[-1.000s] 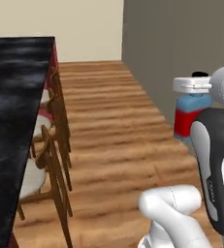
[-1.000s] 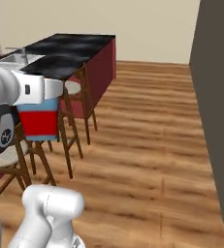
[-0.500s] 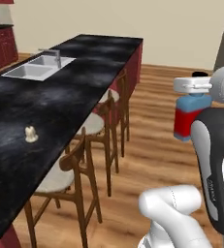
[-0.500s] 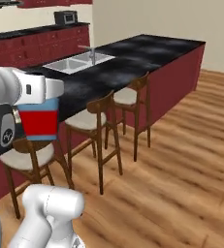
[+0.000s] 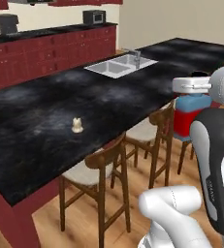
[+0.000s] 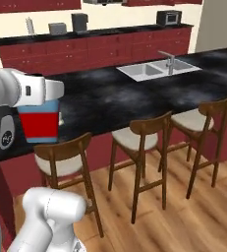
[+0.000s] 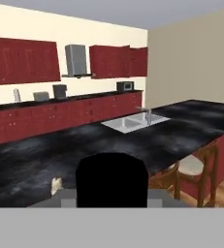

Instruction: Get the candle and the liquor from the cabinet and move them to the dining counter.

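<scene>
A rendered kitchen, described from left to right. At far left, red drawer cabinets (image 6: 95, 49) run along the back wall under a black top holding small appliances. In front of them stretches the dining counter (image 5: 45, 140), a long island whose black marbled surface sits on a red base. The candle (image 5: 77, 125), a small cream-white lump, stands upright on that surface, well in from the near edge, with bare stone all around it. Farther along the same surface a steel double sink (image 5: 120, 66) with a tap is set into the stone. Wooden stools (image 6: 137, 147) with cream seats line the island's near side above a wood-plank floor.

At right in the left base view, the white arm carries the liquor (image 5: 191, 118), a squat bottle with blue upper body and red label band, upright in the air beside the island (over the stools, not touching the surface). The pincer (image 5: 195, 87) is partly closed around the bottle's top, gripping it near the black cap (image 7: 112, 179).
</scene>
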